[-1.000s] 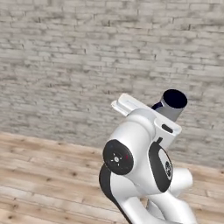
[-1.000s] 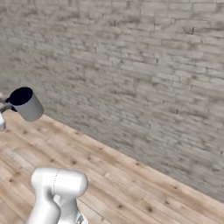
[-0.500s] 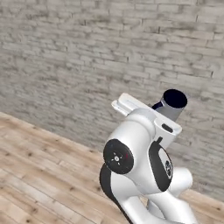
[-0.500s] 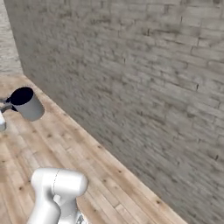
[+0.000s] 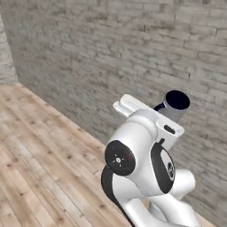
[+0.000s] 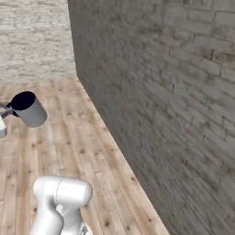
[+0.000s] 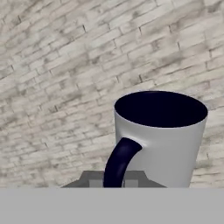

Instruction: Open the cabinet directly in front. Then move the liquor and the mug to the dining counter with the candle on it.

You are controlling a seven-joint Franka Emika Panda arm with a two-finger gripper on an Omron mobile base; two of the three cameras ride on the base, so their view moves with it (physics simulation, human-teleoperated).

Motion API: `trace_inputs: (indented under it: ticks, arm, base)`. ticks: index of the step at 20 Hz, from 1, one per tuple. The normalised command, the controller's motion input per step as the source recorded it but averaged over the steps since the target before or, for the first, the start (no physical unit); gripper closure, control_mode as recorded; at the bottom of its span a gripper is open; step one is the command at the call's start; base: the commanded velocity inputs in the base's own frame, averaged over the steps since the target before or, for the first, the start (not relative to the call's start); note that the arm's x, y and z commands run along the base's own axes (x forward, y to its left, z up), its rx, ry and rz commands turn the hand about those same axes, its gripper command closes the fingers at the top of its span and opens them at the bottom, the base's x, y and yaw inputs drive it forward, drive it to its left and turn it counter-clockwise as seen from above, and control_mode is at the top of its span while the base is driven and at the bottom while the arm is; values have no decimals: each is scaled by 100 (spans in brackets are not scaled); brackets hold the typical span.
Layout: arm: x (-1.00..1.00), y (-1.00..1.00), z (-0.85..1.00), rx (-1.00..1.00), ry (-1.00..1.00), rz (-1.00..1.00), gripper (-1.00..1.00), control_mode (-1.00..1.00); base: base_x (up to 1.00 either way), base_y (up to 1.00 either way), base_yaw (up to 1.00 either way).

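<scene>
The mug [image 7: 162, 139] is white with a dark navy inside and a dark navy handle [image 7: 119, 161]. It hangs upright in the air, with my gripper [image 7: 113, 180] shut on its handle from the side. In the left base view the mug [image 5: 174, 107] peeks out just behind the white hand, at the upper right of the arm. From the right base it sits at the far left, the mug [image 6: 30, 109] tilted a little, the gripper [image 6: 6, 110] at its handle. The cabinet, the liquor, the dining counter and the candle are out of view.
A grey-beige brick wall [image 5: 133, 48] rises close ahead, and in the right base view this wall [image 6: 174, 92] runs along the right. It meets a second wall at a corner [image 6: 72, 41]. Pale wooden floor [image 5: 40, 159] spreads to the left, and floor [image 6: 87, 137] lies below the mug.
The whole picture has swung, so the base is turning: the brick wall slides across and a room corner has come into sight. The mug keeps its place in the gripper.
</scene>
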Motion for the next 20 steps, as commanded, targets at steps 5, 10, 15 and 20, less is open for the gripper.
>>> trace_inputs:
  ticks: [5, 10, 15, 20]
  arm:
    - [0, 0, 0, 0, 0, 0, 100, 100]
    - [0, 0, 0, 0, 0, 0, 100, 100]
    - [0, 0, 0, 0, 0, 0, 100, 100]
    - [0, 0, 0, 0, 0, 0, 100, 100]
  base:
    - [100, -5, 57]
    - [100, -18, 61]
    - [100, -19, 36]
    - [100, -46, 24]
